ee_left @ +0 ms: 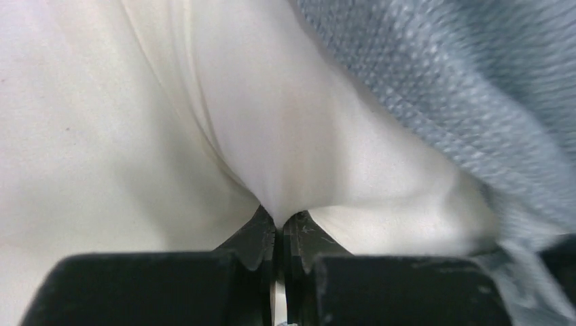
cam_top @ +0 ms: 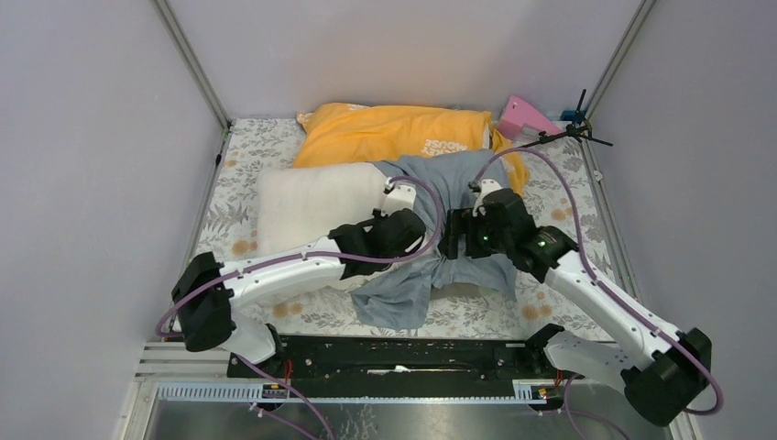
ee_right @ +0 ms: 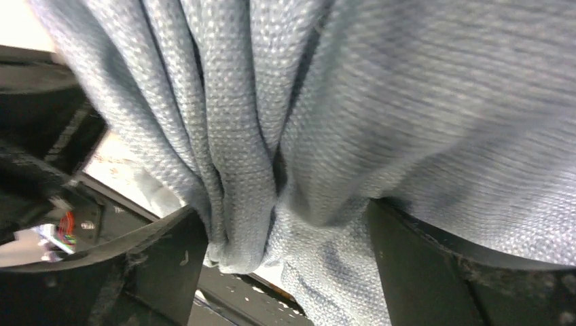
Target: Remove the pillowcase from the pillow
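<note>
Tightly pinched pillow (ee_left: 292, 136) in left fingers (ee_left: 253, 239), pillowcase (ee_right: 306, 136) between right fingers (ee_right: 159, 261)

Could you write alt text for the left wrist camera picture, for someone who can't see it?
The black left tool is pinched shut on a fold of the white pillow, seen very close up. The grey-blue pillowcase drapes across the upper right.

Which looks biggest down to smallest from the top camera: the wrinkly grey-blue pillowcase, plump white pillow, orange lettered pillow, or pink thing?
1. wrinkled grey-blue fabric pillowcase and orange-covered pillow with white lettering: too alike to rank.
2. plump white pillow, only its bare part showing.
3. small pink object at the back, smallest.
</note>
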Motion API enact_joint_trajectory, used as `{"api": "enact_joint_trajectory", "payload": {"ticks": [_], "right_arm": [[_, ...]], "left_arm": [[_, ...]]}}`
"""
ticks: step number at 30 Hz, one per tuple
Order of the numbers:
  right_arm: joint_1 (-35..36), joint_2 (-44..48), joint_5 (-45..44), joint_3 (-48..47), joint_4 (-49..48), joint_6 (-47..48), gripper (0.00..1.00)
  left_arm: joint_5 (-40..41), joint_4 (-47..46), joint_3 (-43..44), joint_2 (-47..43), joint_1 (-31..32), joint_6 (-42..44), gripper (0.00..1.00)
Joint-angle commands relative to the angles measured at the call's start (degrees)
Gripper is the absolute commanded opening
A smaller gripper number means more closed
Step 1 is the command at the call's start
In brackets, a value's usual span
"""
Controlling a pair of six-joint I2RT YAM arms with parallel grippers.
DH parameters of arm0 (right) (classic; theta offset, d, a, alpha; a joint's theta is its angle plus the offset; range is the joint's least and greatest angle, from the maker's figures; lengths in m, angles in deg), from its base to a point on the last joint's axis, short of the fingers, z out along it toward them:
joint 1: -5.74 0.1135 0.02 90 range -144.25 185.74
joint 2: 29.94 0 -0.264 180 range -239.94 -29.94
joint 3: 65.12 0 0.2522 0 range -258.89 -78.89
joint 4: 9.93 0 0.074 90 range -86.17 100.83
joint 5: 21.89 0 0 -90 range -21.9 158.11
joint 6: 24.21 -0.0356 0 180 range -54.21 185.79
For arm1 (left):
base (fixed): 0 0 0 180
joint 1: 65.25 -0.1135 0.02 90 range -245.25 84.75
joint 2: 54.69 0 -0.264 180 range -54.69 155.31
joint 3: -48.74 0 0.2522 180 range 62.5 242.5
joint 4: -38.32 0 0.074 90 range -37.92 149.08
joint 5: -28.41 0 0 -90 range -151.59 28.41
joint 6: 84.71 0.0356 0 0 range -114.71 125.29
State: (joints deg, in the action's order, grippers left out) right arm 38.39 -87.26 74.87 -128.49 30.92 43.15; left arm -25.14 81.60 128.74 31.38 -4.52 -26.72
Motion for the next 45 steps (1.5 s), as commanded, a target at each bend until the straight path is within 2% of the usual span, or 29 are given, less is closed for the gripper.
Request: {"api": "enact_joint_trajectory", "payload": {"ticks": [1,2,6,12,14,15,18,19,20,25,31,36,42,45], "right_arm": [[8.71,-2.66,-11.74,-3.36,5.35,-0.24,0.96],[11.38,-2.43,-12.46,-3.77,5.51,-1.07,0.99],[15.30,-3.02,-9.84,-5.45,5.75,-3.63,1.00],[20.55,-8.14,-16.18,-5.82,7.31,-6.43,0.99],[20.70,-9.50,-18.11,-4.72,7.22,-7.04,0.96],[20.71,-9.78,-19.76,-4.20,7.19,-7.16,0.87],[20.63,-8.37,-25.69,-3.09,7.99,-8.10,0.29],[20.66,-7.42,-27.75,-2.90,8.35,-8.35,0.19],[20.62,-6.17,-29.78,-2.81,8.73,-8.31,0.15],[19.28,-1.90,-38.55,-3.54,12.31,-8.37,0.12],[10.97,0.80,-39.42,-3.68,13.77,-7.41,0.07],[6.88,5.89,-43.55,-4.82,13.87,-6.14,0.04],[6.34,8.04,-54.47,-7.85,16.78,-4.03,0.03],[6.33,8.88,-54.68,-7.73,16.50,-4.55,0.03]], "left_arm": [[5.24,-2.12,-1.90,-3.65,-1.99,1.07,0.00],[5.09,-2.29,-1.76,-3.65,-2.02,1.01,0.00],[3.14,-3.93,-1.97,-3.71,-2.35,0.96,0.00],[0.73,-5.43,-2.06,-5.15,-3.56,0.05,0.00],[0.81,-5.49,-2.30,-6.44,-3.99,-0.51,0.00],[0.94,-5.71,-2.75,-7.30,-4.21,-0.65,0.00],[2.01,-6.13,-4.58,-10.53,-5.33,-1.02,0.00],[2.67,-6.07,-5.35,-11.77,-6.05,-1.11,0.00],[3.35,-5.93,-6.21,-13.00,-6.66,-1.17,0.00],[7.13,-3.93,-10.57,-19.63,-10.64,-2.99,0.00],[8.45,-2.20,-15.62,-27.17,-16.35,-5.17,0.00],[11.34,-0.82,-16.18,-30.63,-16.79,-6.20,0.00],[9.87,-0.90,-16.34,-30.16,-16.81,-6.48,0.00],[10.31,-0.33,-15.99,-30.05,-16.84,-6.73,0.00]]}}
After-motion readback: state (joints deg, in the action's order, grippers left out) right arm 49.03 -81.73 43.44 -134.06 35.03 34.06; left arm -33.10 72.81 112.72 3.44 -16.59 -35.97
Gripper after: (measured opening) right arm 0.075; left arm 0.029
